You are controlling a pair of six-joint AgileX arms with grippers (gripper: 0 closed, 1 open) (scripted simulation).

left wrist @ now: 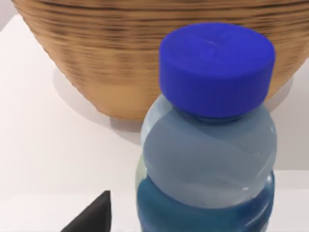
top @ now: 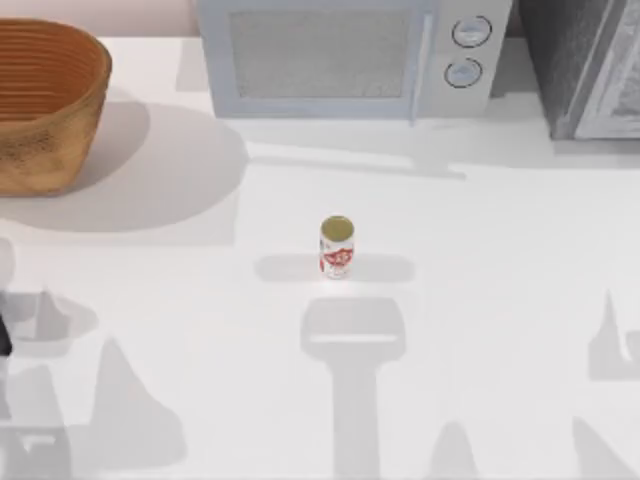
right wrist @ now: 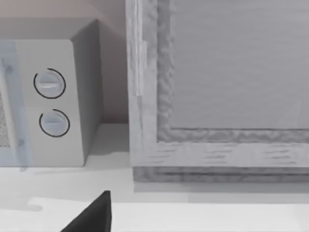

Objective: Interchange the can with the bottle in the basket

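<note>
The can [top: 337, 247], white with red markings and a dull gold top, stands upright at the middle of the table. At the far left corner sits the wicker basket [top: 45, 105], also seen from outside [left wrist: 120, 58] in the left wrist view. Just in front of that basket stands a clear bottle [left wrist: 207, 159] with a blue cap [left wrist: 217, 67], outside the basket. My left gripper [left wrist: 154, 222] is around the bottle, and its one visible dark fingertip [left wrist: 94, 217] stands apart from the bottle's side. My right gripper [right wrist: 154, 222] is parked facing the back right, holding nothing.
A grey-white microwave [top: 345, 55] stands along the back edge, its two dials [right wrist: 50, 101] in the right wrist view. A grey box [top: 585, 65] fills the back right corner. White tabletop [top: 480, 300] surrounds the can.
</note>
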